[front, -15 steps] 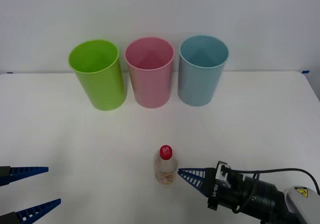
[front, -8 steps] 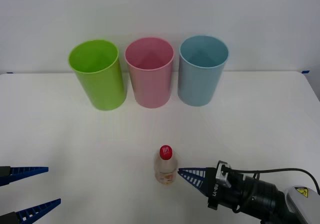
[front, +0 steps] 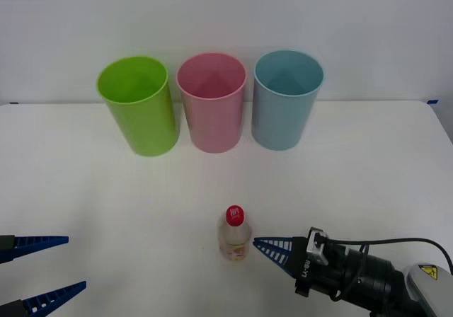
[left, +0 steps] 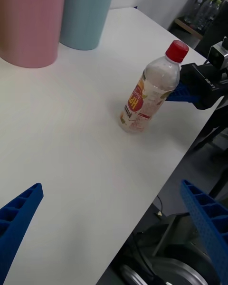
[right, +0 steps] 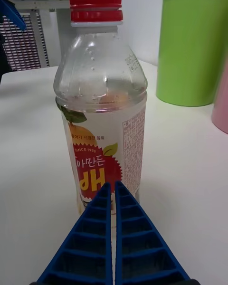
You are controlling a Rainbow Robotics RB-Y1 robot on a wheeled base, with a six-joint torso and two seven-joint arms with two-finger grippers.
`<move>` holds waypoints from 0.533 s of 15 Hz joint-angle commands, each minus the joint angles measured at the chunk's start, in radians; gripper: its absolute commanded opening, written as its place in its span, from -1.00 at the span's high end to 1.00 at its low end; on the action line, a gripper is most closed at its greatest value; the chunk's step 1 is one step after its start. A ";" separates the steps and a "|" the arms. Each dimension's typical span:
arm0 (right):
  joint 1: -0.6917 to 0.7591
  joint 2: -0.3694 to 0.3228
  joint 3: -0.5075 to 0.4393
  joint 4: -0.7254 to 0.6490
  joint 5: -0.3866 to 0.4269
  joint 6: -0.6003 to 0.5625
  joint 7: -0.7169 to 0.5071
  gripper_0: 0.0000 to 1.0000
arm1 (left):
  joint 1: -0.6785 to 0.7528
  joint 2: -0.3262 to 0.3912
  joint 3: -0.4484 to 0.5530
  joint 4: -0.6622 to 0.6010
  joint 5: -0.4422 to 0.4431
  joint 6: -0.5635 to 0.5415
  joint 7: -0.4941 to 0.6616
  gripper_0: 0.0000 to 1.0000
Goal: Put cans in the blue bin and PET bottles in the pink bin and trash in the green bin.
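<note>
The PET bottle (front: 234, 233), small and clear with a red cap and an orange-white label, stands upright on the white table near its front edge. My right gripper (front: 256, 245) is shut with nothing between its fingers, and its tip points at the bottle's right side at label height (right: 102, 118). My left gripper (front: 76, 262) waits open at the table's front left corner, well apart from the bottle (left: 152, 92). At the back stand the green bin (front: 139, 108), the pink bin (front: 212, 105) and the blue bin (front: 287, 101) in a row.
The white table (front: 354, 175) has free room between the bottle and the bins. The three bins stand close together near the far edge, in front of a plain wall. In the left wrist view the table's front edge drops off to the right of and below the bottle.
</note>
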 commanded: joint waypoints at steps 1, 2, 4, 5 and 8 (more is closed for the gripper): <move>0.001 0.000 0.000 0.015 -0.011 -0.001 -0.003 0.38 | 0.000 0.000 0.000 0.000 0.000 0.000 0.000 -1.00; 0.001 0.000 0.000 0.020 -0.016 -0.001 -0.002 -0.08 | 0.000 0.000 0.000 0.000 0.000 0.000 0.000 -1.00; 0.001 0.000 -0.002 0.020 -0.017 -0.006 0.000 -1.00 | 0.000 0.000 0.000 0.000 0.000 0.000 0.000 -1.00; 0.001 0.000 -0.002 0.018 -0.019 -0.008 0.001 -1.00 | 0.000 0.000 0.000 0.000 0.000 0.000 0.000 -1.00; 0.001 0.000 -0.002 0.020 -0.023 -0.017 0.004 -1.00 | 0.000 0.000 0.000 0.000 0.000 0.000 0.000 -1.00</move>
